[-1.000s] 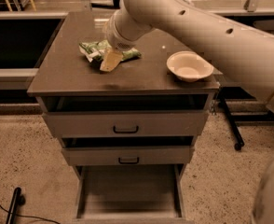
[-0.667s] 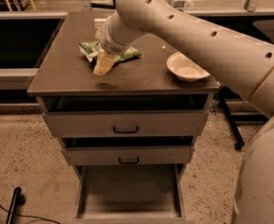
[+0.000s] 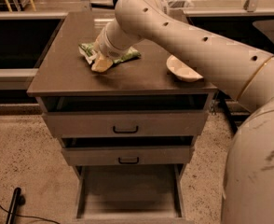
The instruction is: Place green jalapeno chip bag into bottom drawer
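Note:
The green jalapeno chip bag (image 3: 124, 55) lies flat on the brown cabinet top (image 3: 71, 73), toward the back left, partly hidden under my arm. My gripper (image 3: 101, 63) is down on the bag's near left end, touching it. The bottom drawer (image 3: 127, 190) is pulled open at the foot of the cabinet, a shallow grey tray with nothing visible in it. The two upper drawers (image 3: 125, 123) above it show black handles and stand slightly out.
A white bowl (image 3: 183, 70) sits on the cabinet top at the right, partly behind my arm. My large pale arm fills the right side of the view. A black cable and stand leg are on the speckled floor at the lower left.
The view has not shifted. My gripper has come down on the bag's left end; the bag has not visibly moved.

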`<state>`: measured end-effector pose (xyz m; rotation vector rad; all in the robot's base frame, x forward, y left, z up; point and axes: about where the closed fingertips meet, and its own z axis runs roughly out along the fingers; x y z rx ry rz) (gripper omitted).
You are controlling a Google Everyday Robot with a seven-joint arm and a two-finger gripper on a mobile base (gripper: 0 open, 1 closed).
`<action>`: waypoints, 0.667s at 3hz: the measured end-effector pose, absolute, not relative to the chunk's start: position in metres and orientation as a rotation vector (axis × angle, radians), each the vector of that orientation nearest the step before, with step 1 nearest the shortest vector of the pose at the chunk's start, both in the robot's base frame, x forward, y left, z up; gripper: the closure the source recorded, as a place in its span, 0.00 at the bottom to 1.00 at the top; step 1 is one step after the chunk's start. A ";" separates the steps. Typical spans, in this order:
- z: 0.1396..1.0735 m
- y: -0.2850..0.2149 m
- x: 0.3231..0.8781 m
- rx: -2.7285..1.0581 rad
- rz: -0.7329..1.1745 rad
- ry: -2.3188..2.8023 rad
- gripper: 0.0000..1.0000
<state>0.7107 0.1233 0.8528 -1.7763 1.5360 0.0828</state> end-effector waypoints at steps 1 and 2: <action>0.852 0.121 0.711 -1.765 0.088 1.519 0.74; 0.861 0.110 0.703 -1.739 0.147 1.478 0.97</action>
